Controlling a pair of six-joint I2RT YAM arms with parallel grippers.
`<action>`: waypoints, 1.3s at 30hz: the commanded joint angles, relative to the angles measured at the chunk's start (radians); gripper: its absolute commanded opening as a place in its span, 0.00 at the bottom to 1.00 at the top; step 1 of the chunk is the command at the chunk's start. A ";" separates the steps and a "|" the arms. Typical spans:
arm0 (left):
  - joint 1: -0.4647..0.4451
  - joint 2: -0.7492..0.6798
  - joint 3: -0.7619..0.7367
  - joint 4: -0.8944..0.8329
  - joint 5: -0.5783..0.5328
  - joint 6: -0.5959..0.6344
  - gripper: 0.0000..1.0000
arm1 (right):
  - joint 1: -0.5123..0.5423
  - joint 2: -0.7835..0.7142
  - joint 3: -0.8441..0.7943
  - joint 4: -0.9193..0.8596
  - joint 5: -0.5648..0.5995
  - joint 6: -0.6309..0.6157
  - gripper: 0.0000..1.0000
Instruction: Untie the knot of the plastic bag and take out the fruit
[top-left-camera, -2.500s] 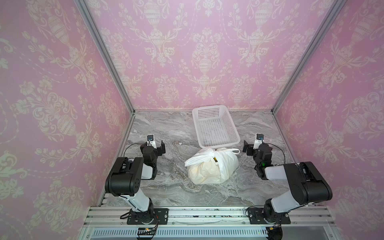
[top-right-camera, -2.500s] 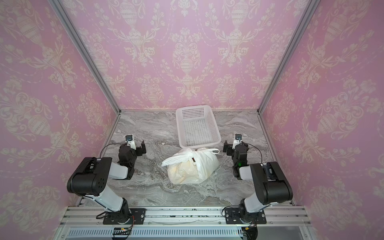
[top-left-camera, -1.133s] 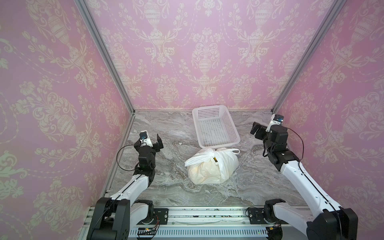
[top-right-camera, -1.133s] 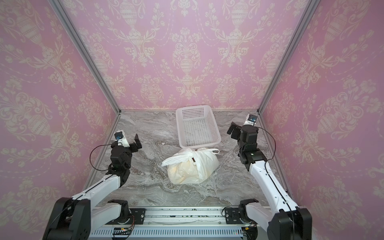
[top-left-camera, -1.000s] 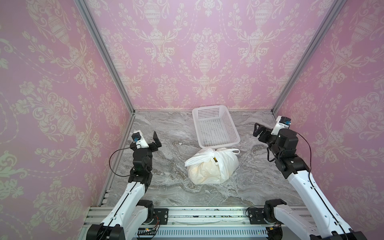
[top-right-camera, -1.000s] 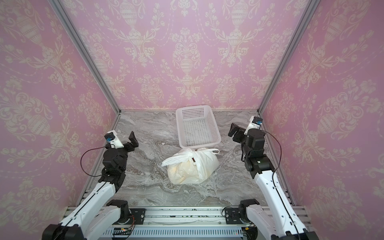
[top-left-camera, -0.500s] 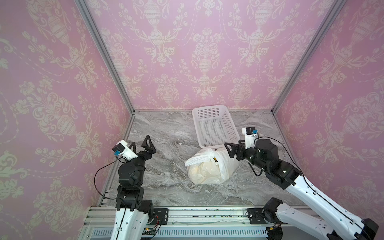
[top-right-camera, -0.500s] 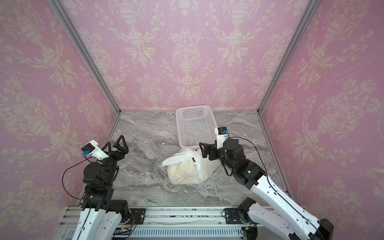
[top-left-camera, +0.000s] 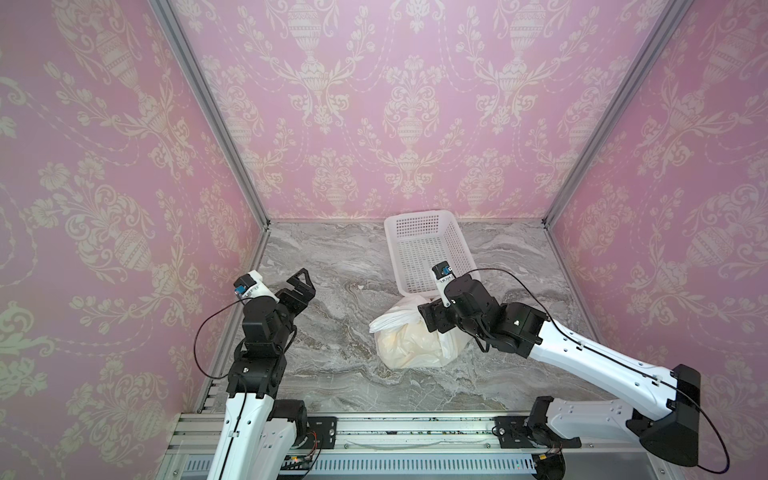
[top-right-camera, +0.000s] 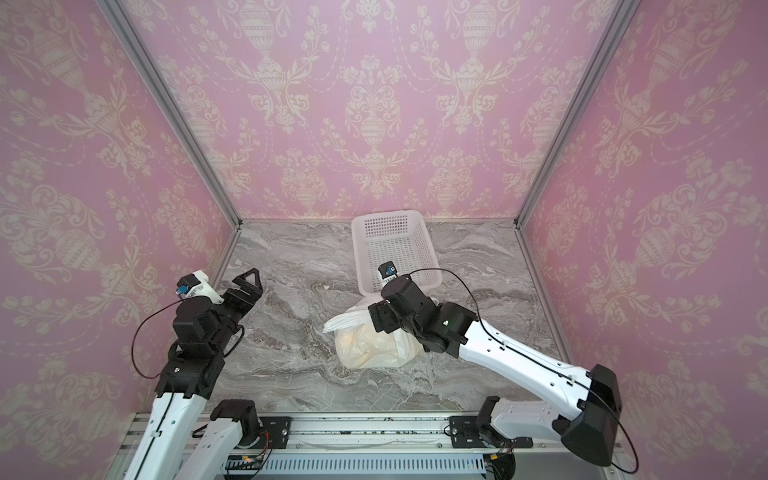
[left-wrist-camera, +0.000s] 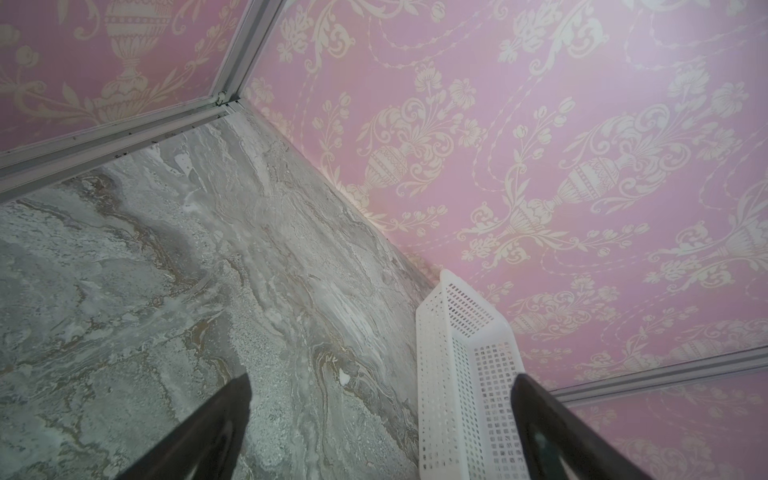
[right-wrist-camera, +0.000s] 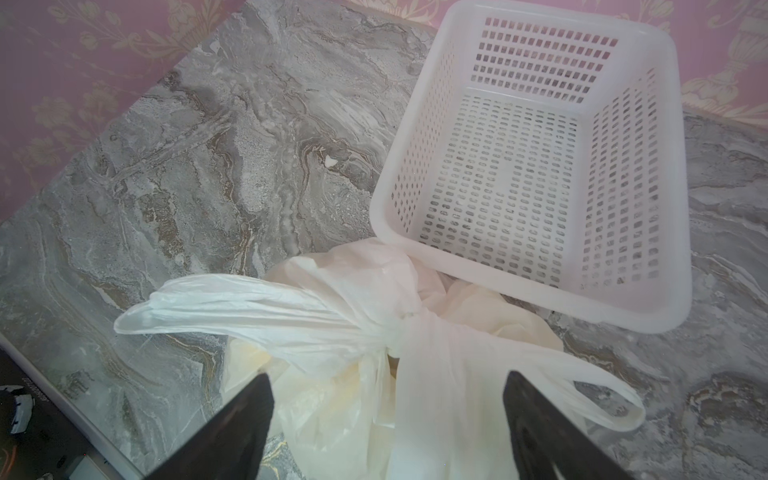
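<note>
In both top views a grey, veined marble tabletop lies inside a booth of pink wallpaper walls patterned with cream urns. The walls meet at aluminium corner posts, and a metal rail along the near edge carries both arm bases. A white perforated basket stands at the back, right of centre. The plastic bag lies just in front of it, against its near rim. Yellowish fruit shows dimly through the film, and single pieces cannot be told apart. The right arm reaches over the top of the bag, and its hand hides the knot, while its dark fingers show over the bag. The left gripper hangs above the table's left side, well apart from the bag, with its jaws spread. In the left wrist view its two dark fingers stand wide apart, with only bare marble and the basket's side beyond them; the bag is out of frame. In the right wrist view the right gripper hangs just above the bag, jaws apart and clamping nothing. The knot lies just ahead of the gap between the fingertips, near the basket's rim. One flattened handle trails to one side of the knot and a looped handle to the other.
</note>
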 joint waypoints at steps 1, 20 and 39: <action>0.006 -0.018 0.065 -0.083 0.073 0.113 0.99 | 0.000 -0.061 -0.065 -0.059 0.031 0.087 0.87; -0.088 0.068 0.032 -0.076 0.539 0.185 0.99 | -0.070 0.025 -0.069 -0.059 -0.066 0.124 0.79; -0.481 0.255 0.167 -0.179 0.185 0.270 0.99 | -0.109 0.183 0.030 -0.128 -0.093 0.079 0.52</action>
